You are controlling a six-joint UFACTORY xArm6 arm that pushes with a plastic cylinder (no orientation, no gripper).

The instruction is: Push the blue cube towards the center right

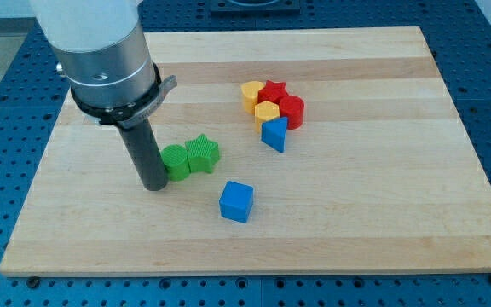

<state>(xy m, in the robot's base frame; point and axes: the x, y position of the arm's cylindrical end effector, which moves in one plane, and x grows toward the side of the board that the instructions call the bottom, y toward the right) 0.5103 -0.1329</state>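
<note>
**Cube waiting, rod well off line**

Blue plastic cube (236, 201) below board centre, alone on pale wooden board (382, 222). No claw here — just my tip (155, 186), touching small green cylinder block (175, 161) beside green star block (201, 153). Probably light, rigid, easily spun — best pushed square on its left face.

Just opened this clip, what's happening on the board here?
A robot arm with a rod is pushing blocks around a wooden board. My tip sits beside the green cylinder, on the view's left of it, with the green star just beyond. The blue cube lies apart, to the view's lower right of the tip, not yet touched. Toward the view's upper right is a cluster: yellow heart, red star, red cylinder, yellow block, blue triangle.
</note>
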